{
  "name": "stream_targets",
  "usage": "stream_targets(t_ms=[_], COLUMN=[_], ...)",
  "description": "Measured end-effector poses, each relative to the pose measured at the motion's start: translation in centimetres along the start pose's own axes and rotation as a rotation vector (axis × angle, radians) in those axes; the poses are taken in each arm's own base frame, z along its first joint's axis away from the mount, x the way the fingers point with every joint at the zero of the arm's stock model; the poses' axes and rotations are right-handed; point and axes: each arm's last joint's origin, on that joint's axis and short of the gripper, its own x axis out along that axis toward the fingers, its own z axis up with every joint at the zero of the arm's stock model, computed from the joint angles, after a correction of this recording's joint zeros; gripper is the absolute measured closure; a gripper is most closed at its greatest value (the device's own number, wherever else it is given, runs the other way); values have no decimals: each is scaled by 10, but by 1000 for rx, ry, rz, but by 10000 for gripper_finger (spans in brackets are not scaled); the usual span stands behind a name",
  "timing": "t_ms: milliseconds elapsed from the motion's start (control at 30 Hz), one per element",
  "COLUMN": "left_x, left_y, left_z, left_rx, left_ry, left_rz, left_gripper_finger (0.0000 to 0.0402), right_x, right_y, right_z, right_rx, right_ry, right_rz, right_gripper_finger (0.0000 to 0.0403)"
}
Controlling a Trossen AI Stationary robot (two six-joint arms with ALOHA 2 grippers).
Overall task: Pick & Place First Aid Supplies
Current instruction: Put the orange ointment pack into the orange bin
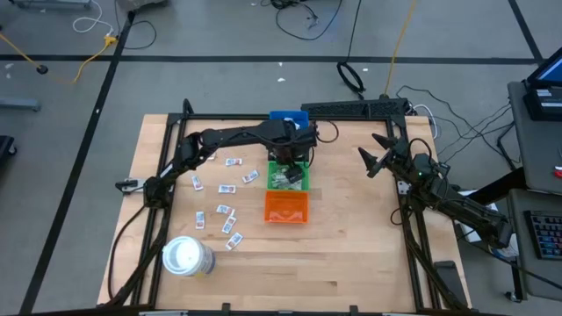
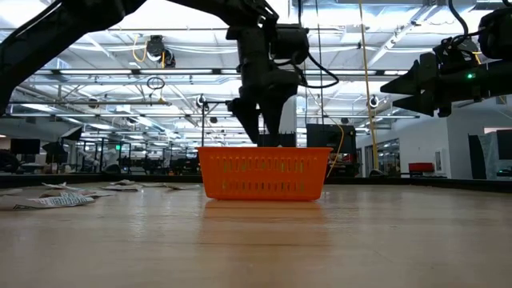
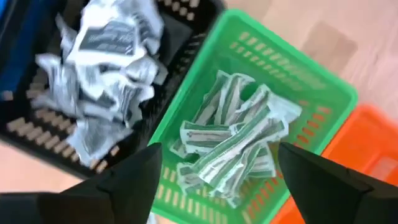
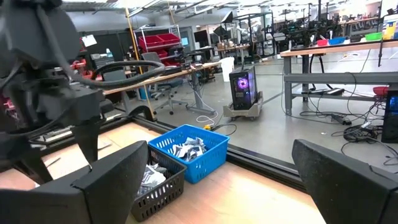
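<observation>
Your left end effector (image 3: 214, 177) hangs released over the green bin (image 3: 323, 102), nothing held. Green-grey wrappers (image 3: 233, 140) lie piled inside it. Loose packets (image 1: 230, 188) lie scattered toward the table's left edge; their print is unreadable. Right end effector (image 1: 376, 155) waits spread wide near the right edge.

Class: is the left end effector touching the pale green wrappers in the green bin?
Apart. The left wrist view shows the left end effector open above the wrappers in the green bin, nothing between its fingers.

The table (image 1: 351, 237) is pale, smooth wood with visible grain. The green bin (image 3: 283, 74) and orange bin (image 2: 264, 172) are perforated plastic. The packets (image 3: 233, 134) look like crinkled, slightly glossy paper.
</observation>
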Motion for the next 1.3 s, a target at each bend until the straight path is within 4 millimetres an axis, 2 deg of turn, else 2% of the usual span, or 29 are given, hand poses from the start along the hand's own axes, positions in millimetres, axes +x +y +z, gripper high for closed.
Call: stream_targets(t_ms=[233,333,433,633,900,1133,1300], left_x=[-2,-11,-25,-39,-55,-55,-51], left_y=[13,16,20,28,38,42,42], left_z=[0,-8,-24,-69,-152,-215,-244], left_rx=[-386,-542,-639,-794,-950,-1038,-1085], left_ry=[59,69,50,69,117,181,208], left_rz=[-77,-49,-11,22,66,56,64], left_gripper_finger=[57,61,68,85,100,92,88], right_x=[0,0,0,0,0,0,0], right_y=[0,0,0,0,0,0,0], right_z=[0,0,0,0,0,0,0], right_rx=[0,0,0,0,0,0,0], right_ry=[0,0,0,1,0,0,0], right_rz=[0,0,0,0,0,0,0], right_gripper_finger=[9,9,9,9,9,9,9])
